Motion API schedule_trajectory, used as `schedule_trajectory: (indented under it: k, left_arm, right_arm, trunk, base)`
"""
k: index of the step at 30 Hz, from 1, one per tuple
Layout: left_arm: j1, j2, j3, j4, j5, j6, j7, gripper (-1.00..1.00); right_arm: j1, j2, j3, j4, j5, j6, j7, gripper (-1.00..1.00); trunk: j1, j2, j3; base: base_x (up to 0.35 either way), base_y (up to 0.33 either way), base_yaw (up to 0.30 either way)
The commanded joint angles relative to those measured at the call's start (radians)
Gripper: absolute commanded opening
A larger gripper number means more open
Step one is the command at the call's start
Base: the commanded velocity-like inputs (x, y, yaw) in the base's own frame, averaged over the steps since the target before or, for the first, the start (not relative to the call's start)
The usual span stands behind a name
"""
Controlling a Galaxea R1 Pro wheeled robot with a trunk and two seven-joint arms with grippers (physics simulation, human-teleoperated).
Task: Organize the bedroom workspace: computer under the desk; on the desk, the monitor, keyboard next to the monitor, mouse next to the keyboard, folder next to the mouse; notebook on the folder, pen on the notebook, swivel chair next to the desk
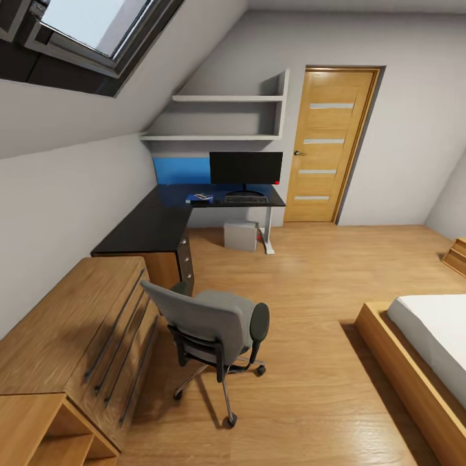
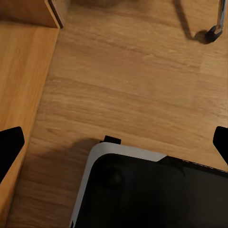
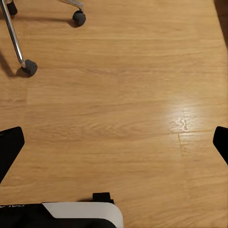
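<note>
The swivel chair (image 1: 213, 323) stands on the floor with its grey back toward me, a short way from the black L-shaped desk (image 1: 155, 223). On the desk's far wing stands the monitor (image 1: 246, 168), with the keyboard (image 1: 246, 199) in front of it. Left of the keyboard lies the blue folder (image 1: 199, 197) with a pale patch on it, perhaps the notebook. The mouse and pen are too small to make out. The grey computer (image 1: 241, 235) sits under the desk. My left gripper (image 2: 114, 145) and right gripper (image 3: 114, 145) hang open over bare floor.
A light wooden dresser (image 1: 71, 336) runs along the left wall beside the desk. A low bed (image 1: 421, 349) fills the right. A wooden door (image 1: 330, 145) is at the back. Chair castors (image 3: 28, 67) roll near my right gripper. My own base (image 2: 142, 190) shows below the left gripper.
</note>
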Motion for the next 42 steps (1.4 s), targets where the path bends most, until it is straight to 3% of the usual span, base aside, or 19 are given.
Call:
schedule_trajectory:
  k: [1, 42]
  left_arm:
    - [-0.001, 0.0, 0.006, 0.001, -0.001, -0.003, -0.003, 1.0]
    - [-0.001, -0.003, 0.001, -0.002, -0.002, -0.004, -0.003, 1.0]
  right_arm:
    - [-0.001, 0.001, 0.009, 0.002, -0.003, -0.003, -0.006, 1.0]
    - [-0.001, -0.004, 0.008, 0.001, -0.003, -0.003, -0.007, 1.0]
  trunk:
    - [0.0, -0.002, -0.002]
    - [0.0, -0.002, -0.002]
  base:
    - [0.015, 0.0, 0.0]
    - [0.001, 0.034, 0.0]
